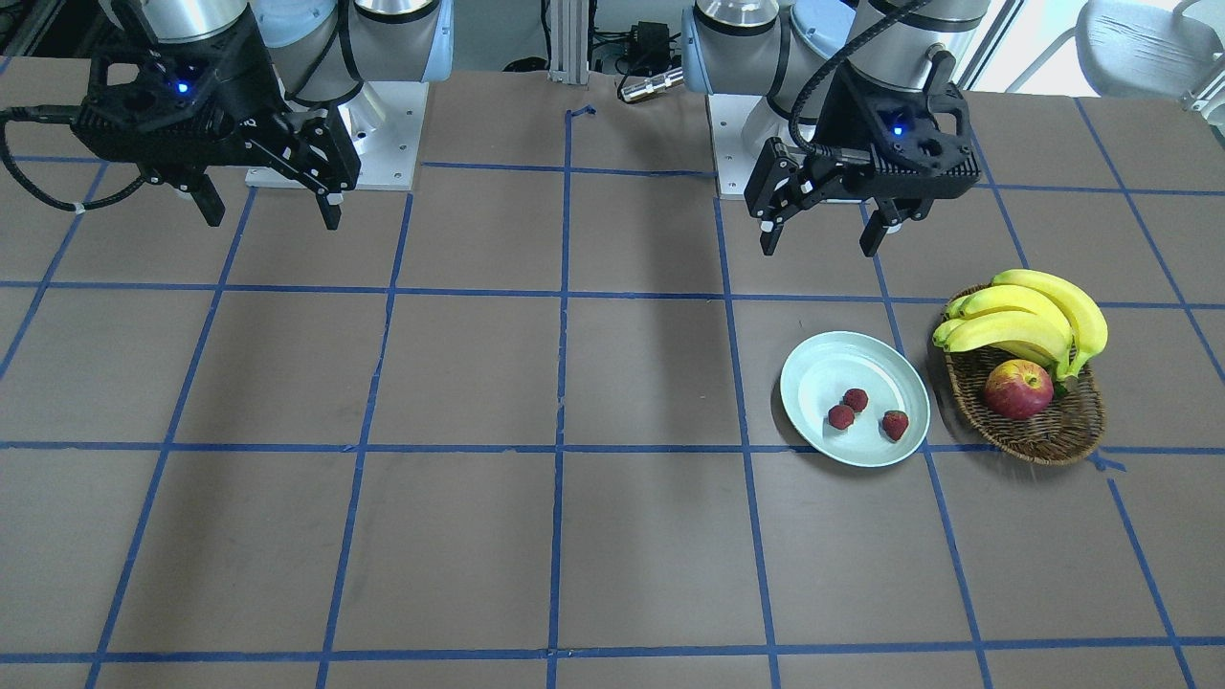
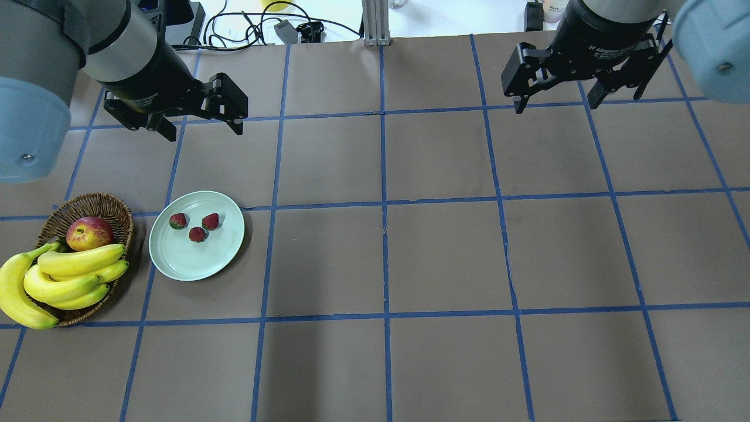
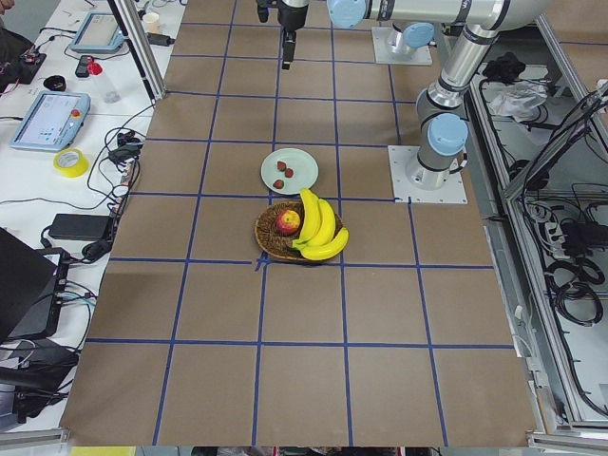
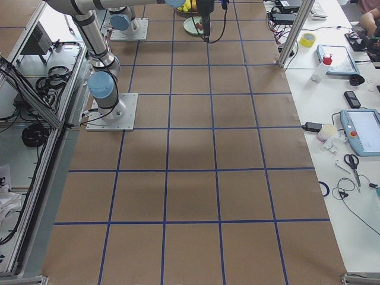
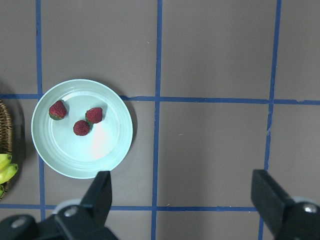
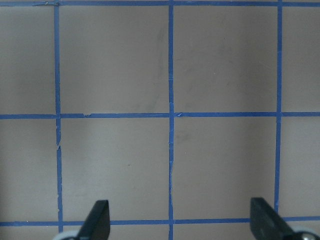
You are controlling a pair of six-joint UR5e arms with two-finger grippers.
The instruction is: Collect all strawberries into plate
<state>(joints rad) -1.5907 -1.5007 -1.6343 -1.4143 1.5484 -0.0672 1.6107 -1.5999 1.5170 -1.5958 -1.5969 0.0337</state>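
left pincer (image 2: 203, 132): wide, empty, above counter (image 2: 445, 258) | right pincer (image 2: 556, 108): wide, empty | strawberries (image 2: 197, 234): all three on plate (image 2: 187, 266), just beside basket (image 2: 88, 202)

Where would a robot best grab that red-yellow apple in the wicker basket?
Probably from straight above, pinching the round red-yellow apple across its widest middle: its top is exposed, while the yellow bananas and brown wicker basket crowd its sides.
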